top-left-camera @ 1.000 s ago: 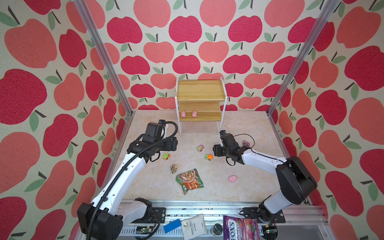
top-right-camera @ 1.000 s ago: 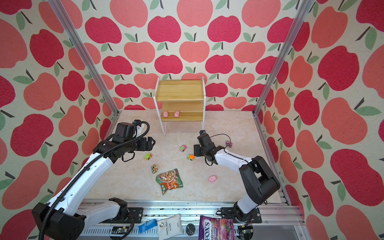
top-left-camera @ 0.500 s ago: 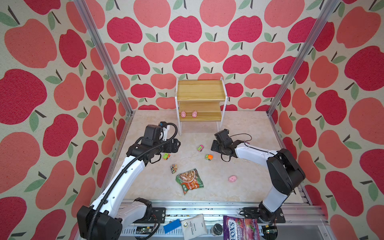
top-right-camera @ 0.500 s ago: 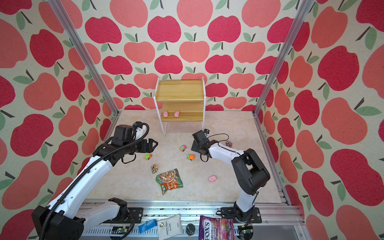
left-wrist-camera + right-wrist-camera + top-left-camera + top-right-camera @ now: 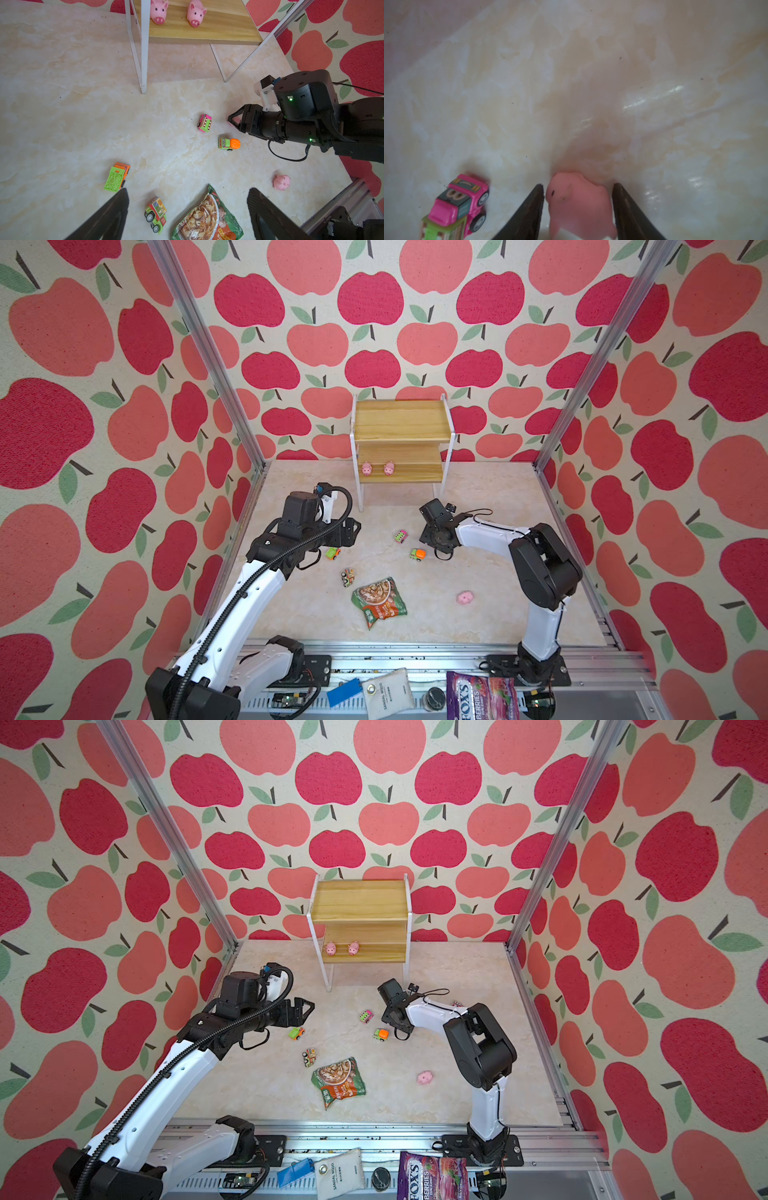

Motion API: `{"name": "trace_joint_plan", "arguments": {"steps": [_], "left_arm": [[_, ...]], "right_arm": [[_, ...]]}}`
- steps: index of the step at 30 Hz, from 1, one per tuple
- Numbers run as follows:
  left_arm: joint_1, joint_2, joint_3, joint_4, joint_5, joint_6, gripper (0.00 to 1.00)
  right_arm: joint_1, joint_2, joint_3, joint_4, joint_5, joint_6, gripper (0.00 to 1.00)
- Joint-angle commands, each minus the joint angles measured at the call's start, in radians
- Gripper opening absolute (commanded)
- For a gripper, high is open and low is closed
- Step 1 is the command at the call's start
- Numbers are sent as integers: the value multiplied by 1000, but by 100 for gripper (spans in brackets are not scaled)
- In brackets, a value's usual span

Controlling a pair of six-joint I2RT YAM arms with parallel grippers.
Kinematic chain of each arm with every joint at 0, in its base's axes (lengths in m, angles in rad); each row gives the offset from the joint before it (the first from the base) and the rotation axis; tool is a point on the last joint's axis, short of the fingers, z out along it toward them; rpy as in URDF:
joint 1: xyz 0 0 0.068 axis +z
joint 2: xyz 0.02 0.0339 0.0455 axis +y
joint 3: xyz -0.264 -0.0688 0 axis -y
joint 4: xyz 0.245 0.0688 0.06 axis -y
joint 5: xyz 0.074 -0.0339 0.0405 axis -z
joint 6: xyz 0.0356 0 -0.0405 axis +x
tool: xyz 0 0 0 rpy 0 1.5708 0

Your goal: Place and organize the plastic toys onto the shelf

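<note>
The shelf [image 5: 402,423] stands at the back with two pink pigs [image 5: 366,468] [image 5: 389,468] on its lower board. My right gripper [image 5: 578,187] is low over the floor, both fingers against a pink pig [image 5: 577,203] [image 5: 235,120]. A pink truck [image 5: 400,536] [image 5: 456,205] sits just beside it. My left gripper [image 5: 353,531] [image 5: 187,191] hangs open and empty above a green truck [image 5: 332,552]. A green-and-orange truck [image 5: 417,554], a tipped truck [image 5: 347,576] and another pink pig [image 5: 464,597] lie on the floor.
A green-and-orange snack packet [image 5: 379,600] lies flat near the tipped truck. The shelf's white legs [image 5: 143,62] stand close behind the toys. Candy bags and small items [image 5: 482,695] sit on the front rail. Apple-patterned walls close in both sides.
The right arm has swung its elbow leftward and its jaws have narrowed around the pink pig. The left arm has barely moved and stays open.
</note>
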Motion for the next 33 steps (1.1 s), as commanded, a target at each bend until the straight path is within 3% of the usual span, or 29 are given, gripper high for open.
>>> {"name": "trace_joint_plan", "arguments": {"steps": [1, 5, 8, 11, 14, 19, 23, 28, 33], "left_arm": [[-4, -9, -10, 14, 9, -8, 91], [-4, -14, -11, 15, 2, -6, 91], [-5, -19, -19, 25, 10, -6, 91], [-6, -17, -21, 25, 9, -3, 91], [-6, -12, -21, 26, 13, 0, 91], [-6, 0, -23, 31, 22, 4, 91], [-8, 6, -26, 34, 31, 8, 91], [-15, 7, -30, 36, 22, 12, 91], [-18, 12, -29, 34, 27, 15, 92]], "right_arm": [[5, 16, 12, -48, -21, 0, 46], [0, -15, -4, -45, -37, -115, 40], [-24, -46, -30, -22, -115, -299, 40], [-65, -47, 3, -122, -170, -497, 41], [-70, -67, 5, -187, -109, -659, 41], [-79, -70, -3, -223, -20, -825, 43], [-112, -52, 1, -232, -11, -886, 52], [-125, -75, -19, -228, -15, -899, 74], [-126, -108, -44, -236, -26, -874, 83]]}}
